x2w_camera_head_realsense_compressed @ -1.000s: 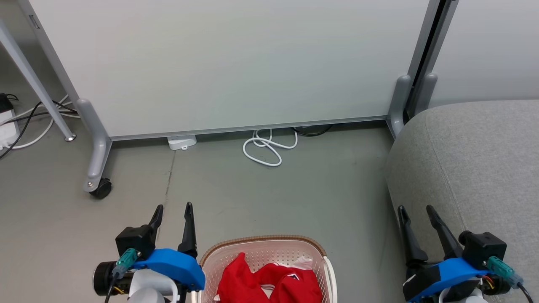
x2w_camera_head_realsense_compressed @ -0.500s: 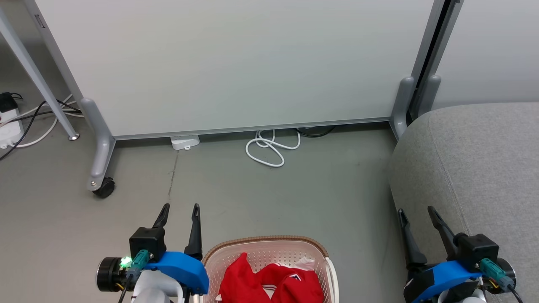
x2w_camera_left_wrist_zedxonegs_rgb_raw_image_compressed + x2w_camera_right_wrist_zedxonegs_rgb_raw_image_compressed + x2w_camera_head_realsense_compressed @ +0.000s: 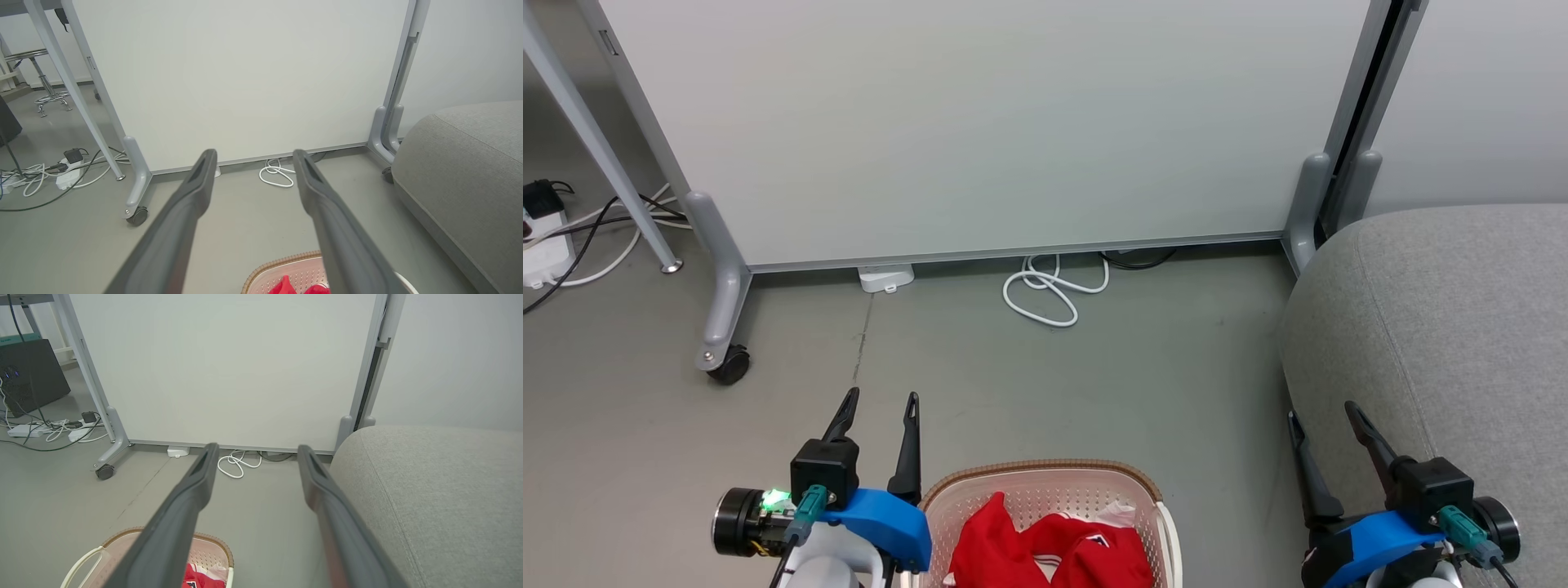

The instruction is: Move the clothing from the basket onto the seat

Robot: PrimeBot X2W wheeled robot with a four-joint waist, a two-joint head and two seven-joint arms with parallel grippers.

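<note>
1. Progress check: basically nothing is done yet. The clothing [image 3: 1045,555] is all sitting in the basket [image 3: 1045,476] as a red heap with some white showing. I see nothing red on the part of the seat [image 3: 1462,327] that's in view.
2. The basket stands on the floor [image 3: 1094,384] between my two arms. There's a strip of bare floor between it and the seat's rounded corner.
3. The left gripper [image 3: 882,395] has its fingers spread with nothing between them, and it's just beside the basket's left rim.
4. The right gripper [image 3: 1321,411] is the same, parted and empty, up by the seat's near edge.
5. So the whole job is left, I'd say: reach in, grab, carry right, drop on the seat, probably more than once.
6. Hard-to-see stuff:
   - The head view cuts off the basket's near half, so I can't count the garments.
   - There's a small white-and-dark patch on the red, but I can't read it.
   - In both wrist views my own fingers cover most of the basket.
   - The seat runs off the right edge too, so I can't vouch for the rest of it.
</note>
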